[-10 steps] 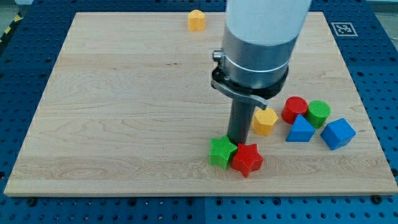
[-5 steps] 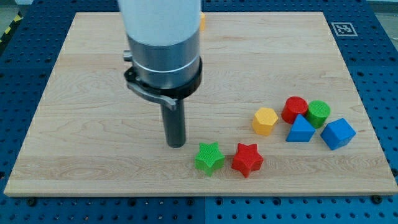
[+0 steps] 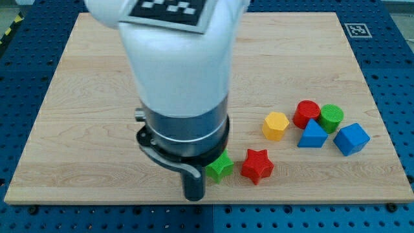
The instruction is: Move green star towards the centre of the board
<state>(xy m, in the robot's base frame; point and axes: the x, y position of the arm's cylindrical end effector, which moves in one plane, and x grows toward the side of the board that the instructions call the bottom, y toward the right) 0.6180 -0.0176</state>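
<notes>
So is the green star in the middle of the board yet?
Not yet. The green star sits near the view's bottom edge of the board, just left of the red star and apart from it. My tip is down at the view's bottom-left of the green star, close beside it, placed to push it up the board. The whole push towards the centre is left.

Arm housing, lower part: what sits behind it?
The green star shows only partly; its left side is covered. My tip is at the star's lower left. The board behind the housing is hidden.
</notes>
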